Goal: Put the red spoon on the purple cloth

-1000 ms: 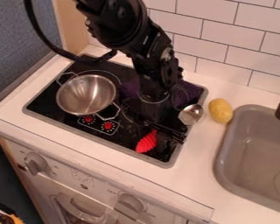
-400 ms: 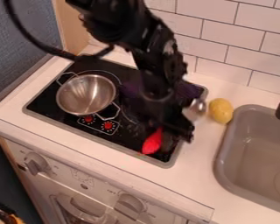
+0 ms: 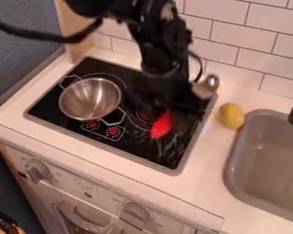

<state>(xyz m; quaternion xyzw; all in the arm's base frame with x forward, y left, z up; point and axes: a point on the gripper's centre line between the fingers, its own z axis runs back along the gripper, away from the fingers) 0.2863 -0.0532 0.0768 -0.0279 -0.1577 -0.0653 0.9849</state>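
Gripper [image 3: 188,106] right of frame centre, apparently clenched mid-length on the red spoon [image 3: 162,124], over the black stovetop [image 3: 51,109]. Long axis diagonal: red part juts to lower left, silver bowl [image 3: 207,87] to upper right. Purple cloth [image 3: 137,93] mostly hidden by the arm [image 3: 158,50], a dim patch to the gripper's upper left. Judgement: move wants a shift toward upper left, then lowering; stopping short could leave the red part off the cloth.
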